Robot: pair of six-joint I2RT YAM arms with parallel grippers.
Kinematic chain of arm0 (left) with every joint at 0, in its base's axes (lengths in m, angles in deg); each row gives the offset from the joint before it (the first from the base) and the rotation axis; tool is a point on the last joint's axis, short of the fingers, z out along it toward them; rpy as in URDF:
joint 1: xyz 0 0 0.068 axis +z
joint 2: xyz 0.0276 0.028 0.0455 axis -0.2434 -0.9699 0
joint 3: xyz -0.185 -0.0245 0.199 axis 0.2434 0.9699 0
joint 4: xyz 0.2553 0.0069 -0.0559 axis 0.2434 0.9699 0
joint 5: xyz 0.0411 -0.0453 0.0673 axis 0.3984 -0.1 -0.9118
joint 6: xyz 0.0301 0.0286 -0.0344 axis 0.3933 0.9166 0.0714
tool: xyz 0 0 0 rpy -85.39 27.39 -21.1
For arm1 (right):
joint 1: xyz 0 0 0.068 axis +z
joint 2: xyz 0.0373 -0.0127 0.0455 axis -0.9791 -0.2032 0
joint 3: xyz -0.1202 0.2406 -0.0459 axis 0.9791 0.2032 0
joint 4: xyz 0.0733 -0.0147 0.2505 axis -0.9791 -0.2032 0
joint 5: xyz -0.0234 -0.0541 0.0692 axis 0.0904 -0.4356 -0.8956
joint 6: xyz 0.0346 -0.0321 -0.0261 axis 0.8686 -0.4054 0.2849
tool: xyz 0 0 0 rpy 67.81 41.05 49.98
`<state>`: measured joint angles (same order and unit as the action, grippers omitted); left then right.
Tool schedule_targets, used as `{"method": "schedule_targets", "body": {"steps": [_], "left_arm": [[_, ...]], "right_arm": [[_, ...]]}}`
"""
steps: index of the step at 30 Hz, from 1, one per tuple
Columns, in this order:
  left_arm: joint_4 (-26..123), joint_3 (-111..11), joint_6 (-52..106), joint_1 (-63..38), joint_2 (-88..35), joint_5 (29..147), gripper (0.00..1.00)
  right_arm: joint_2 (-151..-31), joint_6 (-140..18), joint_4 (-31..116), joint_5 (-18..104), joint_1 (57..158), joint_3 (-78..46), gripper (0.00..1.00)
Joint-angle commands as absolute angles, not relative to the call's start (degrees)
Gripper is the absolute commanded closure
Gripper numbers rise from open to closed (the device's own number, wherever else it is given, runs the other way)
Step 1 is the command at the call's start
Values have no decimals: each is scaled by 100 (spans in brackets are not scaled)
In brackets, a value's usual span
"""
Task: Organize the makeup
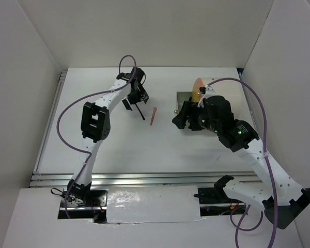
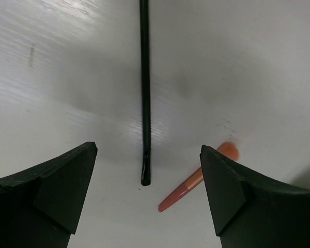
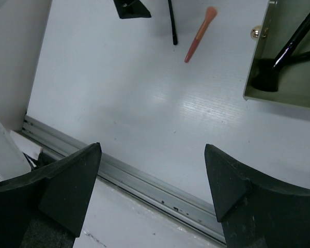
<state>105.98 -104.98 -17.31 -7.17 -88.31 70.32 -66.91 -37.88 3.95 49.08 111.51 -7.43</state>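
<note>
A thin black stick (image 2: pixel 144 93) lies on the white table, its end between the wide-apart fingers of my open left gripper (image 2: pixel 149 170). Just right of it lies a short orange-pink stick (image 2: pixel 194 183), partly behind the right finger. From above, the left gripper (image 1: pixel 134 102) hovers over the black stick (image 1: pixel 141 113), with the orange-pink stick (image 1: pixel 153 115) beside it. My right gripper (image 1: pixel 180 120) is open and empty at the near edge of an open drawer (image 1: pixel 182 98). The right wrist view shows black brushes (image 3: pixel 294 41) lying inside that drawer (image 3: pixel 258 82).
A cream drum-shaped box with an orange face (image 1: pixel 199 88) stands behind the drawer, at the right arm's wrist. The drawer front carries a small gold knob (image 3: pixel 256 33). An aluminium rail (image 3: pixel 144 181) runs along the table's near edge. White walls enclose three sides.
</note>
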Motion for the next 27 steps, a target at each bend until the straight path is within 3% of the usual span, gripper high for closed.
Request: {"method": "schedule_targets", "body": {"steps": [1, 7, 11, 16, 19, 21, 22, 24, 25, 26, 27], "left_arm": [[10778, -10800, -2001, -797, -9047, 6787, 6], [11295, -10922, -2089, -929, -9627, 6216, 10], [11892, -11169, -2028, -1043, -10049, 6032, 22], [12158, -10827, -2071, -1184, -10155, 5934, 28], [12009, -10020, -2185, -1219, -9822, 5943, 49], [11781, -9299, -2177, -1211, -9462, 5969, 54], [11710, -9114, -2160, -1211, -9356, 5969, 65], [11657, -8674, -2125, -1211, -9136, 5952, 76], [11648, -8560, -2098, -1211, -9075, 5952, 92], [11622, -8289, -2072, -1211, -8961, 5969, 99], [11526, -8121, -2011, -1211, -8881, 5987, 100]], "right_arm": [[-6450, -3916, 342, 4702, 11150, -575, 11], [-6353, -3960, 474, 4553, 11150, -505, 11], [-6432, -4276, 395, 4605, 11141, -768, 11], [-6503, -4539, 360, 4649, 11141, -961, 11], [-6494, -4531, 430, 4588, 11132, -918, 11], [-6494, -4496, 517, 4492, 11141, -839, 11], [-6468, -4470, 544, 4448, 11132, -812, 11], [-6450, -4443, 632, 4368, 11141, -734, 11], [-6441, -4434, 650, 4377, 11141, -716, 11], [-6441, -4426, 659, 4377, 11141, -716, 11], [-6459, -4417, 685, 4368, 11132, -716, 11]]}}
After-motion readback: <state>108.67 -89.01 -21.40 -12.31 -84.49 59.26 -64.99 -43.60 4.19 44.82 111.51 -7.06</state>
